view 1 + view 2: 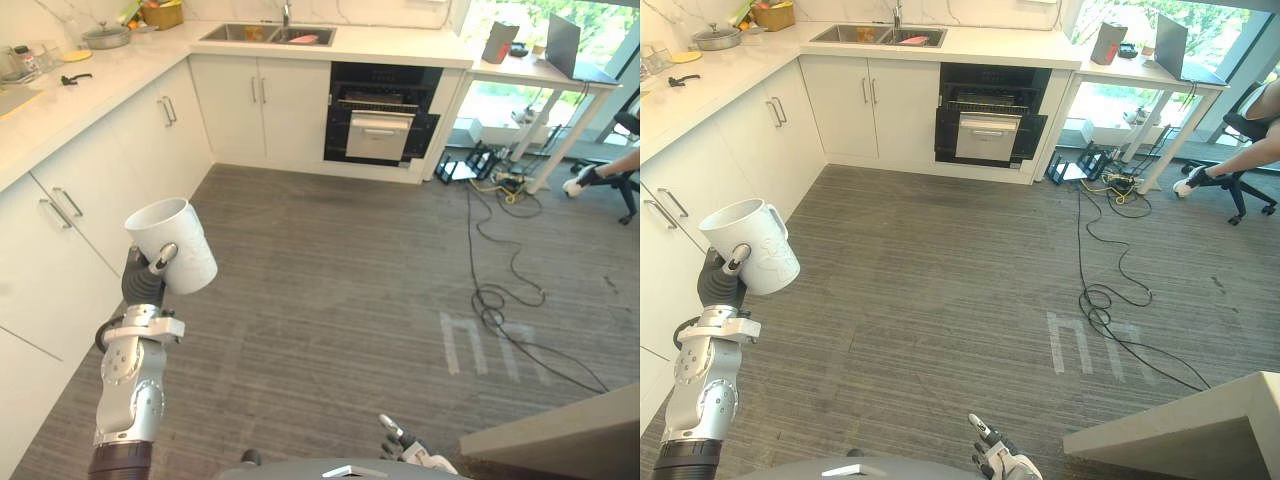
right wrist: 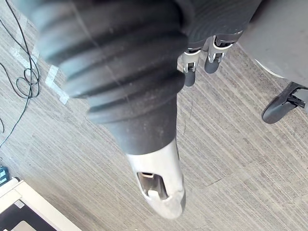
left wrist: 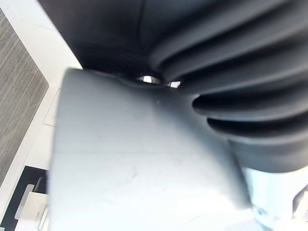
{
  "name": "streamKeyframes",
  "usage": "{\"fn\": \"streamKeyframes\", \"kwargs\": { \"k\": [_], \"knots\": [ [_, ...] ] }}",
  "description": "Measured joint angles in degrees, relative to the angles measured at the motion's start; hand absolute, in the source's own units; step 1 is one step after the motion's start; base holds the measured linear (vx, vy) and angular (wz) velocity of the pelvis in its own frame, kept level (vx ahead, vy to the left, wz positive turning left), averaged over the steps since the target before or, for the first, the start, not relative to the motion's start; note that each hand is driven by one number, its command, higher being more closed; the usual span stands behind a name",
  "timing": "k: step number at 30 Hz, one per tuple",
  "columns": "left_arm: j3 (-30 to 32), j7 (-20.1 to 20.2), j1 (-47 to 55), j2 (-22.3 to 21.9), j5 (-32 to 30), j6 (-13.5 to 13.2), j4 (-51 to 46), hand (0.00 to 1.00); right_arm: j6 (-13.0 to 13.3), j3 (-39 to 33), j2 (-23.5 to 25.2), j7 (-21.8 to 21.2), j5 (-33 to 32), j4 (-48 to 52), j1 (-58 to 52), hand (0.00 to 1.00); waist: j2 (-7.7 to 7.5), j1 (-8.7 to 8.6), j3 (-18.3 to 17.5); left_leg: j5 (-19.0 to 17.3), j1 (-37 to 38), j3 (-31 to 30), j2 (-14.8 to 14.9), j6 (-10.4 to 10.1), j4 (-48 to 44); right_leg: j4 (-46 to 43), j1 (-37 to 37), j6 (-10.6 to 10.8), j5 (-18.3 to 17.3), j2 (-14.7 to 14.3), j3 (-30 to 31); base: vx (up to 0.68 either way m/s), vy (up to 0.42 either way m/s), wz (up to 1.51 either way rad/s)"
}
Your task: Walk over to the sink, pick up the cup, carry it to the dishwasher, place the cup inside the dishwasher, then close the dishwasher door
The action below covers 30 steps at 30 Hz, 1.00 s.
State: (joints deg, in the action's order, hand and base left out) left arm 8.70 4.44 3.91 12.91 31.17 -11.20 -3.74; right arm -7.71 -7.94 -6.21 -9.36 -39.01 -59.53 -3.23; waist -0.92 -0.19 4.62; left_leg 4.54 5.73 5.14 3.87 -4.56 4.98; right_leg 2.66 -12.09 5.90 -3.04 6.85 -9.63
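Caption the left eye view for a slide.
Left hand holds white cup by the cabinets; dishwasher stands open ahead.

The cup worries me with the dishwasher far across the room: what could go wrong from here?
The cup sits tilted in the left hand, little of the grip visible; it might slip while walking. It hangs close to the white cabinets and could knock one. Loose cables lie on the floor right of the path to the open dishwasher; drifting there risks a trip.
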Motion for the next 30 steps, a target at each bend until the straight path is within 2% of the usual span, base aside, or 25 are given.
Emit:
{"fn": "streamKeyframes", "kwargs": {
  "k": [6, 9, 12, 14, 15, 16, 17, 18, 19, 20, 21, 22, 23, 24, 25, 26, 27, 28, 29, 30],
  "knots": [
    [0.1, -0.8, 0.0, -0.2, 0.2, 0.6, 0.0, 1.00, 0.2, -0.5, 0.0, -0.1, 0.4, 0.0, -1.2, 0.00, -0.04, -0.54, 0.0, -0.1, 0.0, 0.3, 0.0, 0.0, 0.0, 0.4, 0.0, 0.0, 0.2, 0.0, 0.2, 0.00, 0.000, -0.02],
    [0.2, -3.8, 0.0, -1.3, 0.9, 3.6, 0.0, 1.00, 0.3, -2.3, -0.1, 0.0, 1.2, -0.1, -2.4, 0.00, -0.06, -0.68, 0.0, -0.3, 0.0, 0.9, -0.1, 0.0, 0.0, 1.1, 0.0, 0.0, 0.7, 0.0, 0.5, 0.00, -0.001, -0.09],
    [0.1, -8.0, -0.1, -2.5, 1.2, 6.7, 0.0, 1.00, 0.0, -7.1, 0.3, 3.0, 0.8, -0.5, -3.7, 0.00, -0.19, -1.25, 0.1, -0.6, 0.6, 1.5, -0.5, 0.2, 0.0, 1.5, -0.7, 0.1, 1.0, 0.6, -0.2, 0.00, -0.003, -0.06],
    [-1.1, -10.2, -0.9, -4.5, 1.2, 9.4, 0.1, 1.00, -0.1, -11.7, 0.4, 4.5, 0.4, -1.9, -5.0, 0.00, -0.63, -1.41, 0.2, -1.9, 1.0, 3.3, -1.5, 0.8, 0.0, -3.1, 0.7, 0.6, -1.5, 2.2, -0.7, 0.00, 0.048, 0.16],
    [-2.6, -11.0, -2.2, -5.2, 1.1, 10.6, 0.2, 1.00, 0.0, -13.9, 0.1, 5.1, 0.6, -2.2, -5.3, 0.00, -0.87, -1.47, 0.4, -2.9, 1.5, 4.1, -2.5, 1.7, 0.0, -7.8, 1.6, 1.1, -3.8, 4.0, -1.6, 0.02, 0.072, 0.53],
    [-5.0, -11.9, -4.5, -5.8, 0.8, 12.1, 1.5, 1.00, 0.2, -15.6, -0.6, 5.8, 1.4, -2.2, -6.3, 0.00, -0.18, -2.22, 1.5, -3.1, 1.9, 3.1, -3.1, 1.8, 0.0, -20.1, 5.5, 0.6, -6.2, 6.2, -4.1, 0.00, 0.090, 0.68],
    [-6.0, -12.3, -6.1, -6.1, 0.6, 12.9, 2.5, 1.00, 0.2, -15.9, -0.8, 6.2, 2.0, -2.2, -6.7, 0.00, 0.10, -2.45, 2.0, -3.0, 2.6, 2.6, -3.7, 2.0, -0.1, -30.9, 9.8, -0.7, -5.9, 8.4, -5.5, -0.03, 0.093, 0.72],
    [-6.6, -12.6, -6.8, -6.1, 0.6, 13.5, 2.8, 1.00, 0.2, -15.9, -1.0, 6.2, 3.2, -2.2, -6.8, 0.00, -0.46, -2.65, 2.2, -2.7, 3.2, 2.5, -4.5, 2.9, -0.1, -40.0, 13.5, -4.3, -4.1, 11.0, -6.3, 0.00, 0.127, 0.57],
    [-6.5, -12.8, -6.8, -6.1, 0.7, 13.5, 2.7, 1.00, 0.4, -15.7, -0.3, 5.9, 3.5, -2.2, -6.8, 0.00, -1.27, -2.74, 2.3, -2.8, 4.2, 1.1, -5.2, 4.2, -0.1, -48.1, 16.6, -8.5, 0.0, 13.3, -6.1, 0.05, 0.099, 0.55],
    [-5.9, -12.8, -6.6, -6.0, 1.0, 13.5, 2.9, 1.00, 0.8, -15.6, 0.8, 5.1, 3.4, -2.2, -6.6, 0.00, -0.32, -2.71, 2.8, -2.8, 5.2, -0.4, -4.8, 5.3, -0.4, -50.7, 18.5, -6.2, -3.4, 12.3, -4.3, 0.09, 0.103, 0.46],
    [-5.4, -12.8, -6.6, -6.1, 1.3, 13.4, 2.9, 1.00, 1.2, -15.6, 1.6, 4.5, 3.4, -2.2, -6.4, 0.00, -0.28, -2.56, 2.9, -2.9, 5.4, -0.7, -4.2, 5.5, -0.4, -49.8, 18.8, -5.3, -6.0, 10.7, -4.1, 0.08, 0.071, 0.47],
    [-4.1, -12.3, -6.7, -5.9, 1.3, 13.1, 3.0, 1.00, 1.8, -15.3, 2.8, 4.0, 3.3, -2.1, -5.7, 0.00, -0.58, -2.45, 3.2, -3.3, 5.0, -1.9, -3.0, 5.8, -1.5, -44.9, 19.2, -4.2, -8.8, 7.4, -3.8, 0.10, 0.058, 0.45],
    [-3.8, -11.6, -7.0, -4.8, 1.2, 12.9, 3.1, 1.00, 2.6, -15.3, 3.7, 3.6, 3.4, -1.9, -5.5, 0.00, -1.07, -2.11, 4.0, -4.6, 4.0, -2.5, -2.3, 6.0, -3.9, -37.2, 19.3, -3.6, -9.2, 4.0, -3.6, 0.07, 0.024, 0.36],
    [-3.8, -11.3, -7.0, -4.5, 1.2, 13.0, 3.1, 1.00, 2.8, -15.1, 3.8, 3.5, 3.5, -1.5, -5.2, 0.00, -1.19, -1.78, 4.4, -5.1, 3.9, -2.6, -2.1, 6.0, -4.5, -32.9, 19.4, -3.0, -8.7, 2.6, -3.4, 0.08, -0.025, 0.17],
    [-3.9, -11.1, -7.1, -4.0, 1.2, 13.2, 3.1, 1.00, 3.4, -14.2, 3.8, 3.6, 3.5, 0.1, -4.8, 0.00, -1.17, -1.64, 4.9, -5.6, 4.0, -2.8, -2.1, 6.1, -5.0, -24.1, 19.6, -2.1, -6.0, 0.4, -2.3, 0.07, -0.042, 0.04],
    [-4.0, -10.9, -7.1, -3.9, 1.3, 13.2, 3.0, 1.00, 3.9, -13.7, 3.8, 3.6, 3.8, 0.9, -4.7, 0.00, -1.04, -1.72, 5.0, -5.8, 4.2, -2.9, -2.1, 6.1, -4.9, -19.8, 19.8, -1.7, -4.0, -0.6, -1.3, 0.12, -0.072, 0.12],
    [-4.4, -10.0, -7.3, -3.9, 2.5, 13.2, 2.8, 1.00, 4.2, -12.6, 3.8, 3.8, 4.8, 2.6, -5.1, 0.00, -0.92, -1.89, 5.2, -6.5, 4.6, -3.1, -2.3, 6.0, -5.0, -12.8, 20.2, -0.4, -0.2, -1.6, 0.4, 0.13, -0.088, 0.21],
    [-4.9, -8.8, -7.4, -3.8, 3.9, 13.3, 1.9, 1.00, 4.4, -11.8, 3.9, 3.8, 5.3, 3.1, -5.3, 0.00, -1.33, -1.96, 5.7, -7.5, 5.2, -2.9, -2.8, 6.0, -5.3, -10.6, 20.4, 0.1, 1.3, -1.1, 1.5, 0.17, -0.135, 0.27],
    [-5.1, -8.4, -7.4, -3.9, 4.8, 13.3, 1.5, 1.00, 4.4, -11.4, 3.9, 3.7, 5.4, 3.1, -5.7, 0.00, -1.57, -2.03, 5.8, -8.1, 5.7, -2.5, -2.9, 6.1, -5.9, -10.9, 20.4, 0.0, 1.3, -0.8, 1.4, 0.16, -0.144, 0.30],
    [-5.7, -7.1, -6.3, -4.3, 5.2, 13.4, -0.4, 1.00, 4.4, -10.2, 4.0, 3.7, 5.4, 3.4, -6.6, 0.00, -2.03, -2.04, 5.5, -9.7, 6.9, -1.7, -3.1, 5.7, -6.8, -12.2, 19.9, -1.1, 1.3, 0.2, 1.1, 0.31, -0.252, 0.24]
  ]
}}
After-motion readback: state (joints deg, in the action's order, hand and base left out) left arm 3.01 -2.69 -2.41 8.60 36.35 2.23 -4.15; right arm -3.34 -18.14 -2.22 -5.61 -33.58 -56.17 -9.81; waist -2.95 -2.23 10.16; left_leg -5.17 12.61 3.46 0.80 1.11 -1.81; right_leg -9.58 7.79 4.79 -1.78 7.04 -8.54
